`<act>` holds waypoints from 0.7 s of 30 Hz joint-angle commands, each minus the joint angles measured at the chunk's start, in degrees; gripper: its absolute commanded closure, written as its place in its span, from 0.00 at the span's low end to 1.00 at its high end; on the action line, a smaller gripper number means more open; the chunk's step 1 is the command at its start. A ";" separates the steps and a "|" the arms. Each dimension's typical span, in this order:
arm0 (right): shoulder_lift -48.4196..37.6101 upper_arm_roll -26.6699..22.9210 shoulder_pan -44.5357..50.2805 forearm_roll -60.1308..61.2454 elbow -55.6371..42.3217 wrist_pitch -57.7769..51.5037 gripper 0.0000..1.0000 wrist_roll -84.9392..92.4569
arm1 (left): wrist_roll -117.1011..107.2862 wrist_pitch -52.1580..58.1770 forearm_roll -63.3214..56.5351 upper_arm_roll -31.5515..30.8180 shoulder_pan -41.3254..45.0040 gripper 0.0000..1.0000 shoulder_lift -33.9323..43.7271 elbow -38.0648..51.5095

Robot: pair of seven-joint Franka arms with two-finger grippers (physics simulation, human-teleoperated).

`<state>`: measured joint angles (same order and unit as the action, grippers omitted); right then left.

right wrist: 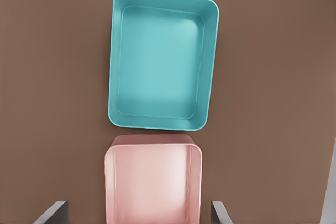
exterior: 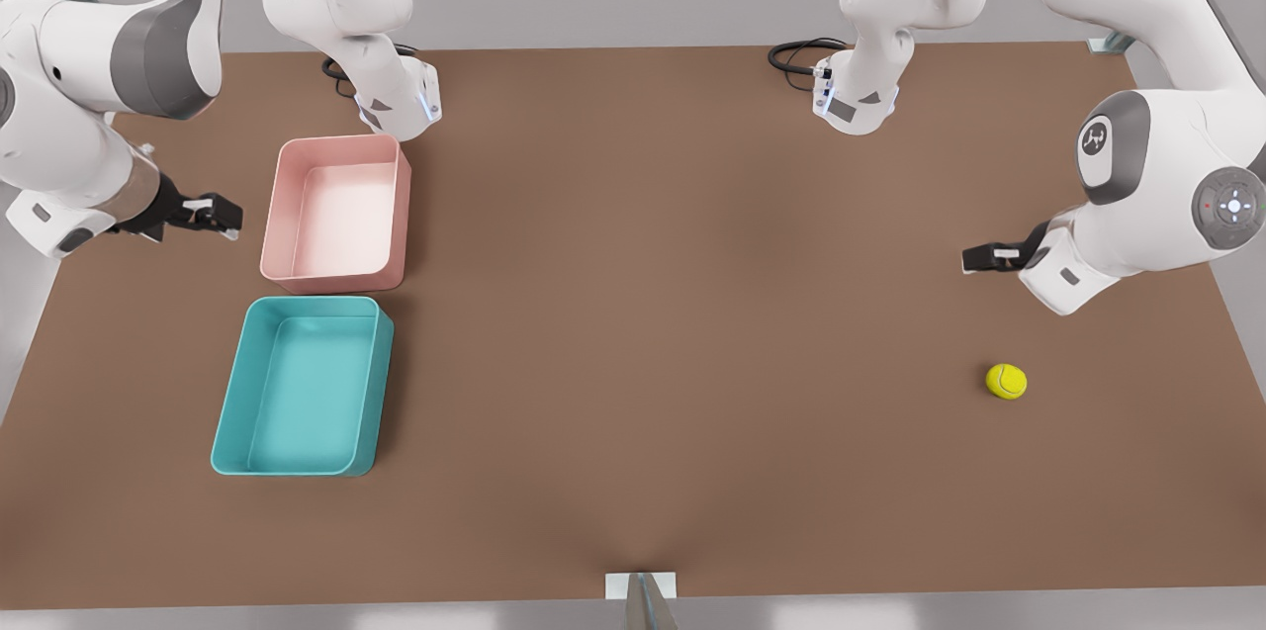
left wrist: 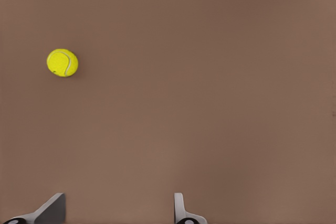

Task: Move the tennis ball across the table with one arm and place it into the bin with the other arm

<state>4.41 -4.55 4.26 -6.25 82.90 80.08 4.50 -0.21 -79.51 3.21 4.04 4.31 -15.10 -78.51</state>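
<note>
The tennis ball point(exterior: 1006, 381) lies on the brown table point(exterior: 643, 314) toward the front view's right. My left gripper point(exterior: 974, 258) hovers above the table a little behind the ball, open, with nothing between its fingers; its wrist view shows the ball point(left wrist: 62, 62) off to one side, ahead of the gripper point(left wrist: 118, 211). The teal bin point(exterior: 303, 387) stands empty at the front view's left. My right gripper point(exterior: 232, 220) hangs open beside the pink bin, well above the table; from its wrist I look down on the teal bin point(right wrist: 163, 60) beyond the gripper point(right wrist: 136, 213).
An empty pink bin point(exterior: 338, 213) stands just behind the teal one, nearly touching it; it is also under the right wrist point(right wrist: 153, 182). Both arm bases point(exterior: 401, 101) point(exterior: 859, 101) and their cables sit at the table's far edge. A wide stretch of table separates ball and bins.
</note>
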 commanded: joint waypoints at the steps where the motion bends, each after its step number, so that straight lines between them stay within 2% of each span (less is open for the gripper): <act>1: -0.02 -0.10 -0.22 0.10 -0.02 1.66 0.00 0.34 | -1.37 -1.52 0.04 0.00 0.00 0.00 0.07 0.03; 3: 0.25 -0.11 -0.22 -0.07 -0.02 1.66 0.00 -0.10 | -1.28 -1.52 0.13 0.00 0.00 0.00 -0.02 0.03; 4: 1.12 -0.11 -0.74 -0.16 -0.02 1.66 0.00 0.34 | -1.02 -2.22 0.30 0.09 0.00 0.08 -0.28 -0.06; 5: 2.53 -0.37 -0.66 0.10 0.06 1.57 0.00 0.43 | -0.58 -5.30 0.39 0.18 -0.18 0.51 -1.95 -1.21; 6: 2.79 -0.28 -0.31 0.10 -0.02 1.66 0.00 0.43 | 0.56 -6.44 0.22 0.18 -0.35 0.79 -4.15 -1.55; 8: 4.55 -0.28 -0.30 1.59 -0.02 3.41 0.00 0.34 | 12.68 -16.45 0.04 0.18 -2.28 0.79 -7.58 -5.33; 10: 5.26 -0.37 -0.92 3.27 0.33 5.44 0.00 0.43 | 41.32 -26.21 -0.75 0.35 -8.08 0.79 -10.65 -7.71; 11: 5.26 -0.37 -0.83 3.18 0.24 6.49 0.00 0.43 | 53.72 -29.38 -0.93 0.27 -11.07 0.79 -12.50 -7.71; 13: 5.96 -0.37 -0.92 3.35 0.15 7.37 0.00 0.51 | 64.09 -32.10 -2.68 0.27 -12.65 0.79 -14.87 -7.80; 14: 5.96 -0.37 -0.92 3.18 0.15 7.37 0.00 0.69 | 82.66 -37.79 -4.96 0.27 -13.89 0.79 -16.01 -7.97; 15: 5.96 -0.37 -0.92 3.00 0.15 7.37 0.00 0.78 | 91.87 -41.07 -5.06 0.27 -14.50 0.79 -17.42 -8.59; 17: 6.05 -0.63 -1.89 3.27 -0.38 7.37 0.00 1.92 | 96.16 -41.07 -8.91 0.18 -14.85 0.79 -18.74 -8.94; 21: 6.14 -0.55 -1.89 3.44 -0.38 7.37 0.00 1.92 | 130.28 -45.02 -10.51 0.18 -18.37 0.79 -23.75 -8.41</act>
<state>10.61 -5.08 2.26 -2.99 82.56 86.74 5.22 48.41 -116.30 -5.70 4.22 -13.66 -38.07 -87.00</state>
